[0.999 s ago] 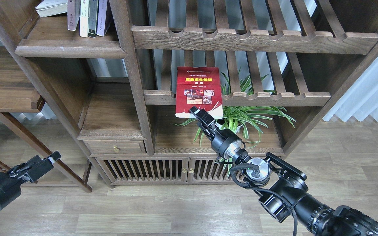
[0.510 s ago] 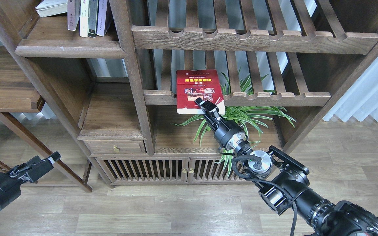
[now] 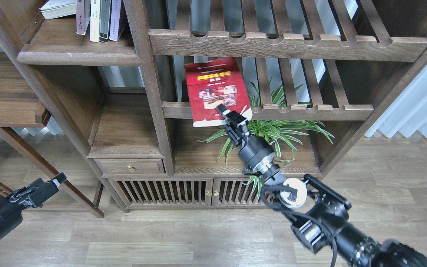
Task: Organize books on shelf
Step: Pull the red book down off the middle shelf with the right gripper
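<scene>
So the right hand (image 3: 225,113) is clamped on the bottom edge of the red book (image 3: 215,91), gripping it near the lower right corner. The book faces the camera, cover out, tilted a bit so its top leans left. It's held up in front of the lower slatted rack (image 3: 310,109), and its top edge reaches almost up to the notched rail of the upper slatted rack (image 3: 287,44). You can make out a yellow title band and a few small photos on the cover, text too blurry to read.

Right behind the hand and arm there's a spider plant (image 3: 280,129) sitting in the cubby under the lower rack, leaves poking out around the wrist.

Up in the top left is the solid shelf (image 3: 80,55) with the rounded front edge, well apart from the red book. A few thin books (image 3: 100,18) stand upright on it, plus one pale book (image 3: 56,8) lying at an angle beside them.

The left hand (image 3: 52,181) is way down in the bottom left corner over the wood floor (image 3: 161,237), holding nothing. Can't tell if its fingers are apart or together, it's too dark and small.
</scene>
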